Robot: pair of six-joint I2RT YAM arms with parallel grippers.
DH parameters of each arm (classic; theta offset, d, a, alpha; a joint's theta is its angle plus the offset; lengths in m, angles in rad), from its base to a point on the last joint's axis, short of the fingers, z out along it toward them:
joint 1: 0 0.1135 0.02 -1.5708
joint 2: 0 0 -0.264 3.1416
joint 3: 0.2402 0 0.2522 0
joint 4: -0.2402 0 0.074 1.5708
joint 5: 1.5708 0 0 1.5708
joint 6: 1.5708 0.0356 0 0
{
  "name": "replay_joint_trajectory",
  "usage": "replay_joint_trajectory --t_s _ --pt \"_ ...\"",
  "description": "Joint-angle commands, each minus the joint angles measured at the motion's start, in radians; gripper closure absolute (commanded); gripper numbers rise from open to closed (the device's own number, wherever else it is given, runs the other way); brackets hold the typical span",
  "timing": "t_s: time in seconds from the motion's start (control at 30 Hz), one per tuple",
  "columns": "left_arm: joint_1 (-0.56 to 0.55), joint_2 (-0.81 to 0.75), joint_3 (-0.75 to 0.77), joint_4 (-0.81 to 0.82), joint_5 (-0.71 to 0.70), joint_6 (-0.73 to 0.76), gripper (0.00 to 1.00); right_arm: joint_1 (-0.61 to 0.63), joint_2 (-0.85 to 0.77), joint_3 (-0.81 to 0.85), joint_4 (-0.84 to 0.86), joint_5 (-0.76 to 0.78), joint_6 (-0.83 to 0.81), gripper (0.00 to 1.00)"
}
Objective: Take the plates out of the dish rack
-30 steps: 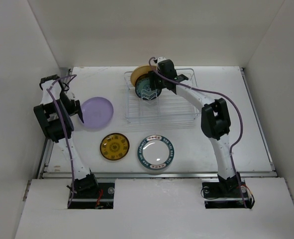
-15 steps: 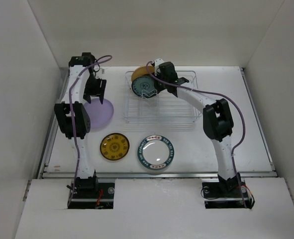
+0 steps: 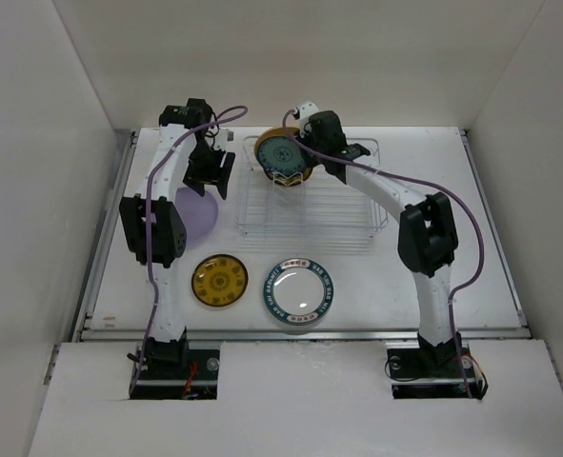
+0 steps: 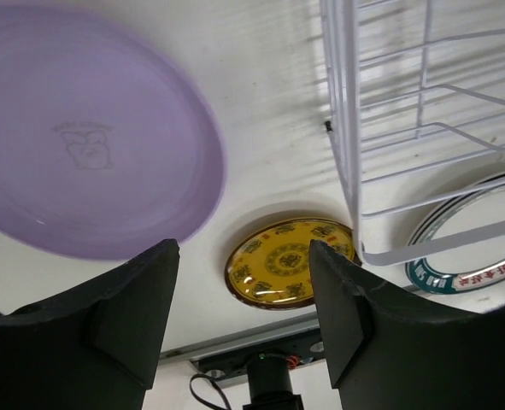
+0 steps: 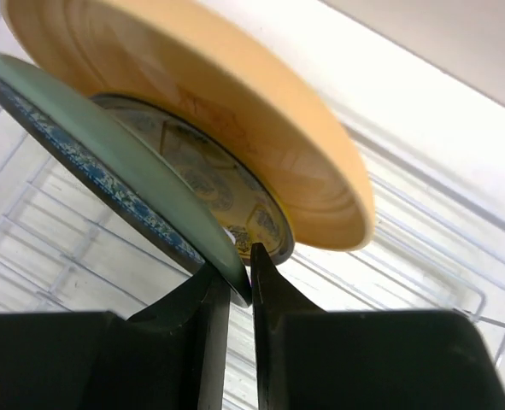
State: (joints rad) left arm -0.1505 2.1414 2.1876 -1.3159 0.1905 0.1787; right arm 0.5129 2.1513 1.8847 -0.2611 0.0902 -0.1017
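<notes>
Three plates lie unloaded: lilac plate (image 3: 201, 215) by the left edge, orange-centred plate (image 3: 219, 280) and teal-rimmed plate (image 3: 299, 290) near the front edge. Two stand in the dish rack (image 3: 305, 231). Our right gripper (image 5: 239, 278) clamps the teal-centred plate (image 3: 282, 157), the tan-yellow plate (image 5: 235, 111) stays untouched, and our left gripper (image 4: 243, 260) is spread and empty.

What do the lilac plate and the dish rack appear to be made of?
Lilac plate: likely plastic or melamine, given its uniform colour, soft sheen and the faint moulded mark at its centre. Dish rack: thin metal wire, pale silvery and glossy, possibly coated.
</notes>
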Motion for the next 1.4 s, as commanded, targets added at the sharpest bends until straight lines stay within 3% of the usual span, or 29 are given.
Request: replay_joint_trajectory --t_s 0.0,0.23,0.4,0.57,0.63,0.73,0.77,0.87,1.07,1.37 --pt "-0.024 -0.021 0.038 -0.140 0.085 -0.018 0.41 -0.005 -0.070 0.065 0.060 0.086 -0.010 1.00" --pt "-0.052 -0.058 0.049 -0.088 0.104 -0.057 0.41 -0.005 -0.253 -0.038 0.028 0.086 0.048 1.00" --pt "-0.052 -0.178 -0.052 0.045 -0.069 -0.093 0.41 -0.005 -0.405 -0.125 -0.018 0.042 0.160 1.00" --pt "0.001 -0.218 -0.052 0.034 -0.161 -0.128 0.39 0.071 -0.498 -0.174 -0.125 -0.009 0.206 1.00" --pt "0.032 -0.245 -0.080 0.033 -0.161 -0.145 0.39 0.117 -0.498 -0.188 -0.171 -0.033 0.215 1.00" --pt "0.104 -0.325 -0.156 0.058 -0.171 -0.157 0.39 0.203 -0.498 -0.228 -0.254 -0.205 0.215 1.00" --pt "0.123 -0.349 -0.176 0.058 -0.180 -0.157 0.39 0.235 -0.498 -0.237 -0.273 -0.340 0.215 1.00" --pt "0.198 -0.446 -0.267 0.086 -0.189 -0.157 0.37 0.288 -0.461 -0.286 -0.285 -0.461 0.227 1.00" --pt "0.275 -0.601 -0.394 0.121 -0.209 -0.170 0.34 0.424 -0.317 -0.265 -0.287 -0.486 0.322 1.00" --pt "0.275 -0.704 -0.451 0.130 -0.198 -0.151 0.31 0.452 -0.102 -0.122 -0.296 -0.380 0.384 0.97"
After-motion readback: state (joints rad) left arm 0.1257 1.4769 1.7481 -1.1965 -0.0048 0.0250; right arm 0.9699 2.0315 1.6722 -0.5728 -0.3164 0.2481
